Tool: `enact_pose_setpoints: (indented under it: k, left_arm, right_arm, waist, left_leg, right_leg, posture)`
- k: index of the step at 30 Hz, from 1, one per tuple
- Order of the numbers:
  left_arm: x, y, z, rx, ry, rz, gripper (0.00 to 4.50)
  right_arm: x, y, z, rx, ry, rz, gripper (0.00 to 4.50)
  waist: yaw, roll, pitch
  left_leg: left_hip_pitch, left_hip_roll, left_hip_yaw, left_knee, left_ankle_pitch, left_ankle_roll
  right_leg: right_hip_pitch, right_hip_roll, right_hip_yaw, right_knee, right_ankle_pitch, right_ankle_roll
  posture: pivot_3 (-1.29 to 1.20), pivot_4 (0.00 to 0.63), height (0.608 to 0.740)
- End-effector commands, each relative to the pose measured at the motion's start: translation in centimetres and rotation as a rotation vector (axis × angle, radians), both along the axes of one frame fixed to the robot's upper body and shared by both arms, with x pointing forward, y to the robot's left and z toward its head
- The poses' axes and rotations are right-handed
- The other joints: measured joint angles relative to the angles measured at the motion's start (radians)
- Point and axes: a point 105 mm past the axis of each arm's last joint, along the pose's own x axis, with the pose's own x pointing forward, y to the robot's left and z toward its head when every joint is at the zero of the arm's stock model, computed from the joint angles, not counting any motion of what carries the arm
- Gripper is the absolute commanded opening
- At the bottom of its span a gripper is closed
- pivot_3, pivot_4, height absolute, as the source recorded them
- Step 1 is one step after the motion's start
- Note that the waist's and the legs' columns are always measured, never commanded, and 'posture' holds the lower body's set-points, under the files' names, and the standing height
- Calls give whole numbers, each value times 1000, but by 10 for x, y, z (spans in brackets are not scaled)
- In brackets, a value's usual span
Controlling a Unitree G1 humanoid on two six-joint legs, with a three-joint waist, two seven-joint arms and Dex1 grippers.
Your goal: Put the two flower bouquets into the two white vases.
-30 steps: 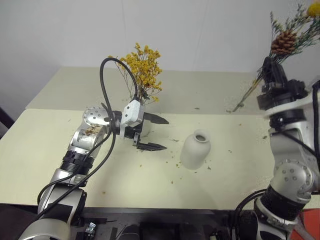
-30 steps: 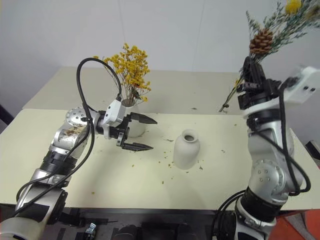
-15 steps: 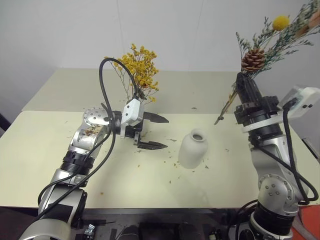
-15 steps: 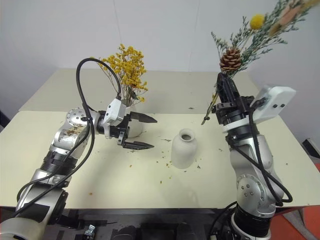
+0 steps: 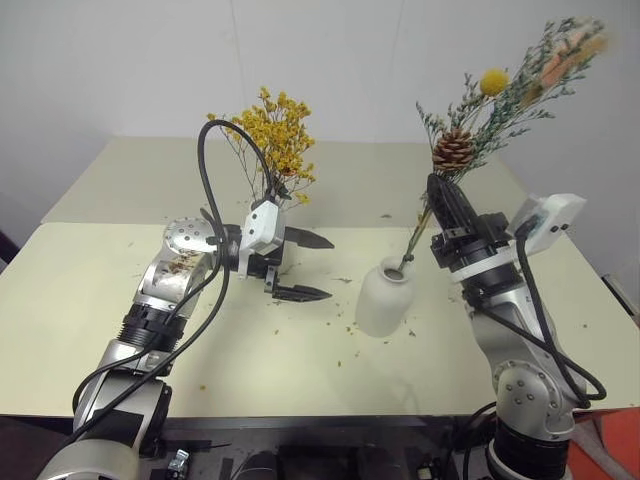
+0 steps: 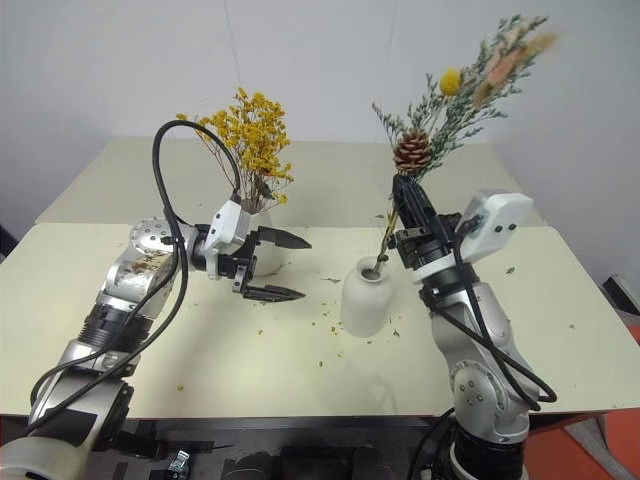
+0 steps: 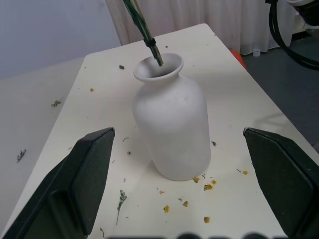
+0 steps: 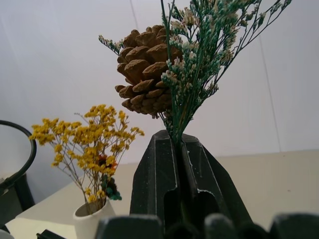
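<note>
pine cone bouquet (image 5: 455,150): carried in from the right by right gripper (image 5: 445,205), clamped on its stems; tips now entering squat vase (image 5: 384,298). yellow bouquet (image 5: 278,130) already in tall vase (image 8: 89,219). left gripper (image 5: 315,266) spread wide, empty; insertion remains.

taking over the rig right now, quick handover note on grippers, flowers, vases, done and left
Left gripper: open, empty, beside the squat vase.
Right gripper: shut on the pine cone bouquet, stem tips at the squat vase's mouth, not released.
Done: yellow bouquet stands in the vase behind the left gripper.
Left: lower the pine cone bouquet in, let go.
</note>
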Motion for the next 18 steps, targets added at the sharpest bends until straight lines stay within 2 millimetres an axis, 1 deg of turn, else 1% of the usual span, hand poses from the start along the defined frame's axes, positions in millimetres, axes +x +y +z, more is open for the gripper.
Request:
enact_pose_setpoints:
  k: [1, 6, 15, 16, 17, 18]
  left_arm:
    - [-2, -1, 11, -19, -50, -7, 4500]
    - [-2, -2, 15, -40, -53, -8, 4500]
    - [0, -3, 15, -44, -67, 4, 4500]
    - [1, -3, 15, -47, -68, 9, 4500]
    - [1, -3, 15, -48, -68, 11, 4500]
    - [1, -3, 15, -49, -69, 12, 4500]
  right_arm:
    - [-8, 2, 8, -7, -74, -1, 43]
    - [-7, 3, 2, -27, -93, -17, 43]
    - [-3, 6, -16, -63, -109, -60, 43]
    - [-4, 6, -18, -65, -110, -61, 575]
    - [-4, 7, -19, -71, -110, -64, 736]
    - [-4, 7, -20, -78, -111, -67, 1045]
  waist:
    - [0, 0, 0]
    - [-1, 0, 0]
    - [-2, 0, 0]
    - [-2, 0, 0]
    - [-2, 0, 0]
    - [-1, 0, 0]
  left_leg:
    - [0, 0, 0, 0, 0, 0]
    - [0, 0, 0, 0, 0, 0]
    - [0, 0, 0, 0, 0, 0]
    - [0, 0, 0, 0, 0, 0]
    - [0, 0, 0, 0, 0, 0]
    - [0, 0, 0, 0, 0, 0]
  right_leg:
    - [0, 0, 0, 0, 0, 0]
    - [0, 0, 0, 0, -1, 1]
    - [0, 0, 0, 0, -1, 2]
    - [0, 0, 0, 0, -1, 2]
    - [0, 0, 0, 0, -1, 2]
    - [0, 0, 0, 0, -1, 2]
  posture:
    - [0, 150, 740]
    - [0, 150, 740]
    - [0, 150, 740]
    - [0, 150, 740]
    - [0, 150, 740]
    - [0, 150, 740]
